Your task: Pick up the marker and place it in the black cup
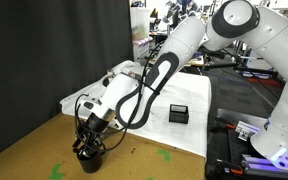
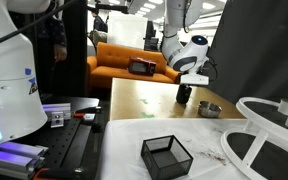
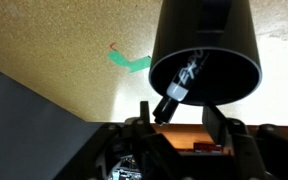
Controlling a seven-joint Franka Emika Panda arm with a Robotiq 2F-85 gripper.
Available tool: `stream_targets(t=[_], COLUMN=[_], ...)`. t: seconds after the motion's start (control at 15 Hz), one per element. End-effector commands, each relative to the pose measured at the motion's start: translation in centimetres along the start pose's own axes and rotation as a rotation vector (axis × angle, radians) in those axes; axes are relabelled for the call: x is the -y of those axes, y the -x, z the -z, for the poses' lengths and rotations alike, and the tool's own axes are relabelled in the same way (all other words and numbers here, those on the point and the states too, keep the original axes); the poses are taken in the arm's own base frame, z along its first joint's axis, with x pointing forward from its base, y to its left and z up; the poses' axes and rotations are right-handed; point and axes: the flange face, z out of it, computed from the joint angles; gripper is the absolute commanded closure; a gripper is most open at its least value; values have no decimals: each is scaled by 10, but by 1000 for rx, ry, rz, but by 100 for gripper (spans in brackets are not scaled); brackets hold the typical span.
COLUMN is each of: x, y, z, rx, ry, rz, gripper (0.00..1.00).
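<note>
Nearest, in the wrist view, shows the gripper with jaws spread wider than the marker and clamped on nothing. Finds the marker slanted in the mouth of the black cup, one end poking over the rim close to a finger, the rest down inside. Places the cup on bare wood of the table, near one edge and just beside a green tape mark.

Reads as the release step, all but finished. Best to rise straight up along the cup's axis, keeping the jaws wide so that neither finger snags the protruding end. Avoid any sideways drift, which would likely drag the marker out or tip the cup. Confirm first that the marker leans settled against the rim.

Further out, finds a silver metal cup near the black one on the wood. Finds a black box well apart on the white cloth, toward the opposite edge. Beyond the table, shows an orange couch.

Counts one marker, one black cup, one silver metal cup, one black box, one gripper, and two green tape marks in an exterior view.
</note>
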Motion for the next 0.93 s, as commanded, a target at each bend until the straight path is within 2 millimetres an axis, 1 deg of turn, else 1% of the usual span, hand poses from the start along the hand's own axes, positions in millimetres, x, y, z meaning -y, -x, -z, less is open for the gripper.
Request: stream_targets(t=[0.0, 0.13, 0.33, 0.67, 0.87], x=[1, 5, 14, 32, 37], y=[-3, -9, -26, -57, -67], z=[7, 12, 26, 65, 91], rx=[2, 29, 66, 186, 267], ry=[4, -6, -18, -63, -74], rz=[-19, -17, -12, -41, -67], gripper=[13, 0, 0, 0, 0])
